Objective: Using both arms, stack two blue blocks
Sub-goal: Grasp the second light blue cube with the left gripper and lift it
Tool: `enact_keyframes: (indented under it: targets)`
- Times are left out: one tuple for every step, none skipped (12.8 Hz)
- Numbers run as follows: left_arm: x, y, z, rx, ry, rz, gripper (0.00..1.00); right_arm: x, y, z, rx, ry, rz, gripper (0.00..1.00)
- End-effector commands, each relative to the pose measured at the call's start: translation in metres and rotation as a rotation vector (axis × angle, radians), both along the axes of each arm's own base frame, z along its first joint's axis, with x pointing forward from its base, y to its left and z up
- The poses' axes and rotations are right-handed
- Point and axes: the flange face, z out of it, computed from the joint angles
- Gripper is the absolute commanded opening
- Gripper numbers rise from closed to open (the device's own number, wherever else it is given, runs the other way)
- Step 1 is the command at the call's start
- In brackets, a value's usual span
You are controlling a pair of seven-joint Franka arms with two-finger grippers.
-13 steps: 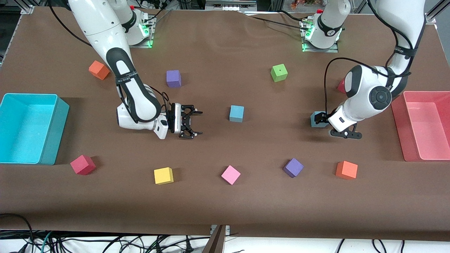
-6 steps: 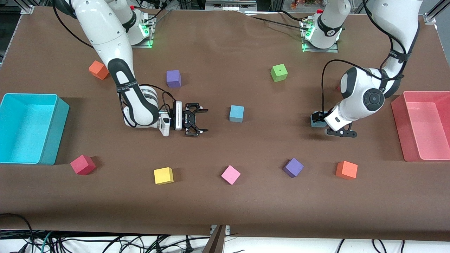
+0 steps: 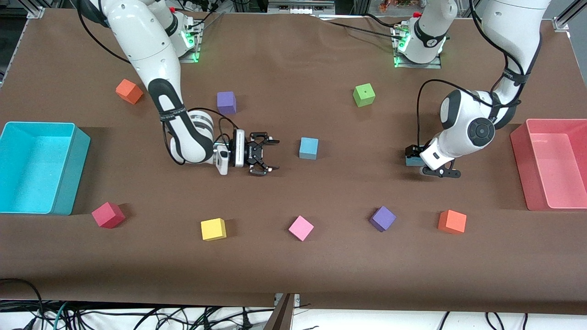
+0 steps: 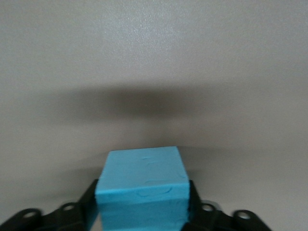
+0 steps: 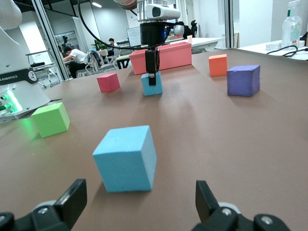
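Two blue blocks sit on the table: I see the left gripper closing around one block low at the left arm's end, near the pink bin. Right gripper, jaws spread, hangs just beside the mid-table block, not touching it.

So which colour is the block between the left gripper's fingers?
Light sky blue block; the left wrist view shows it best.

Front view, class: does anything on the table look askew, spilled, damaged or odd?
Nothing stands out. The coloured cubes sit flat and scattered, some turned at angles. The left gripper is closing on one blue block; the right gripper is open beside the other blue block.
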Motion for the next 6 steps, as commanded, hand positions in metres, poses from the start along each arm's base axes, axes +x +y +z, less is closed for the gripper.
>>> enact_keyframes:
  targets:
    - [0.000,-0.001,0.004,0.002,-0.008,0.009,0.12,-0.001,0.011,-0.008,0.017,-0.012,-0.018,1.00]
    - [0.003,0.000,0.013,0.001,-0.020,0.013,0.12,-0.007,0.019,-0.011,0.025,-0.006,-0.022,1.00]
    - [0.006,0.001,0.024,0.002,-0.024,0.018,0.12,-0.010,0.027,-0.012,0.031,-0.005,-0.028,1.00]
    - [0.011,-0.001,0.044,0.005,-0.026,0.037,0.12,-0.012,0.034,-0.013,0.033,-0.006,-0.031,1.00]
    - [0.016,-0.004,0.063,0.011,0.003,0.059,0.12,-0.012,0.035,-0.017,0.024,-0.008,-0.032,1.00]
    - [0.018,-0.016,0.078,0.017,0.045,0.078,0.12,-0.012,0.038,-0.019,0.019,-0.020,-0.029,1.00]
